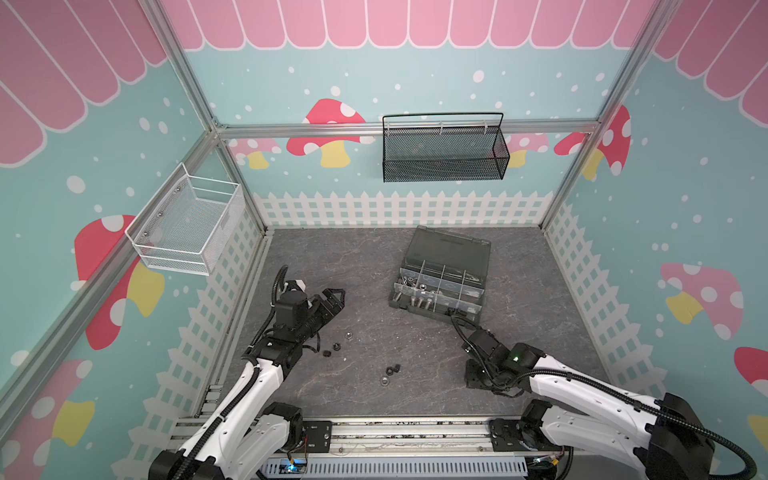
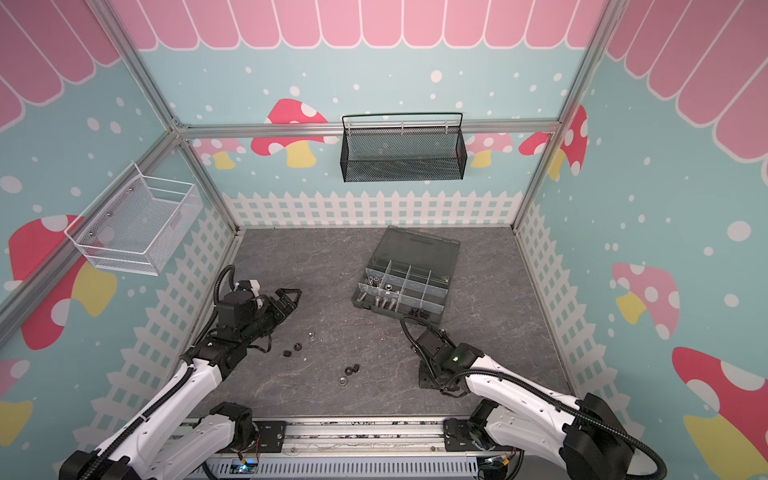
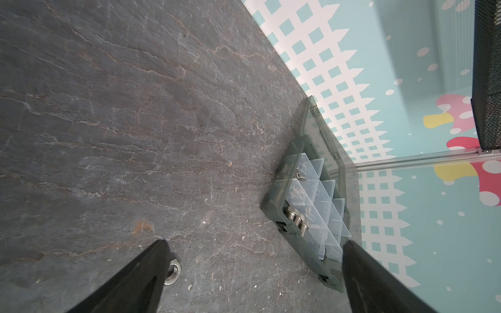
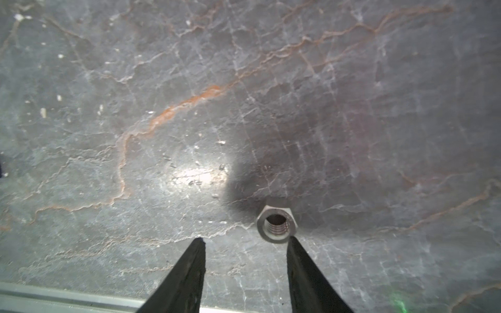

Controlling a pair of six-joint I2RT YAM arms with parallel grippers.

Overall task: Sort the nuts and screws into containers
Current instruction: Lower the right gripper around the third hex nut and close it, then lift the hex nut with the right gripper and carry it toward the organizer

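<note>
The dark grey organiser box [image 1: 432, 312] [image 2: 395, 310] lies open at the back right of the floor, its lid [image 1: 451, 249] laid back. Its containers hold silver screws [image 1: 419, 301] [image 3: 296, 219] and nuts [image 1: 409, 282]. Loose nuts lie mid-floor: a silver one [image 1: 348, 333], black ones [image 1: 336, 345] [image 1: 392, 369] and another silver one [image 1: 385, 380]. My left gripper [image 1: 334, 297] [image 3: 256, 244] hangs wide open, a silver nut [image 3: 172, 272] beside one finger. My right gripper [image 1: 473, 377] [image 4: 245, 239] points down, open and holding nothing, with a silver nut [image 4: 276, 226] just past one fingertip.
A black mesh basket [image 1: 444, 151] hangs on the back wall and a white wire basket [image 1: 187, 224] on the left wall. An aluminium rail [image 1: 395, 432] [image 4: 54, 295] runs along the front edge, close to my right gripper.
</note>
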